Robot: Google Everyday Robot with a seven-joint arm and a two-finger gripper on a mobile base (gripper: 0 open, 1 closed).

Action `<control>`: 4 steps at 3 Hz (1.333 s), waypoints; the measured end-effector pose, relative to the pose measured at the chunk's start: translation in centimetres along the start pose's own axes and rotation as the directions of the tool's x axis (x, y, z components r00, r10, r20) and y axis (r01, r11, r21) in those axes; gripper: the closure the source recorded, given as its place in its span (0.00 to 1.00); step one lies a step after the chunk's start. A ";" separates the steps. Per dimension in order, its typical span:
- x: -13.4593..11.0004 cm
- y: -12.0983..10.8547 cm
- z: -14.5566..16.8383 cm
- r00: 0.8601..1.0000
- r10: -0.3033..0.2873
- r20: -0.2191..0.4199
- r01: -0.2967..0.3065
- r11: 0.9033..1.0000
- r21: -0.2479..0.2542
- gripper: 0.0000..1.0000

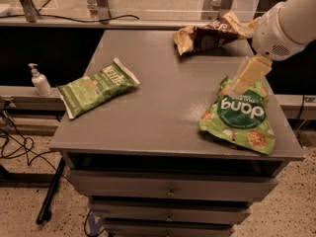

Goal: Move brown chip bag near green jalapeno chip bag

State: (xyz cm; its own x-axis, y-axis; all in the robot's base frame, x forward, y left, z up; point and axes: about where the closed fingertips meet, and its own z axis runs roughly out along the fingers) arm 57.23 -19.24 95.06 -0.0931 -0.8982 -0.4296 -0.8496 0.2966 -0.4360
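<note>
The brown chip bag (210,36) lies at the back right of the grey cabinet top (163,102), dark brown with cream-tan ends. The green jalapeno chip bag (96,87) lies flat near the left edge, far from the brown bag. My gripper (247,75) hangs from the white arm (286,26) on the right. It is above the far edge of the "dang" pouch, in front of and to the right of the brown bag. It holds nothing that I can see.
A bright green "dang" pouch (240,118) lies at the front right of the top. A white pump bottle (39,81) stands on a ledge to the left. Drawers (170,189) are below, cables lie on the floor at left, and a rail runs behind.
</note>
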 end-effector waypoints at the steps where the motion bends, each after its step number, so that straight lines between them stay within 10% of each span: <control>1: -1.4 -4.0 1.8 0.997 -0.028 0.070 0.021 0.995 0.094 0.00; 4: -3.2 -15.9 9.7 0.972 -0.084 0.218 0.020 0.960 0.280 0.00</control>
State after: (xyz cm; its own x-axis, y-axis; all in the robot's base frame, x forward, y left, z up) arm 76.11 -17.95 95.69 0.0944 -0.8273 -0.5537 -0.6720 0.3574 -0.6486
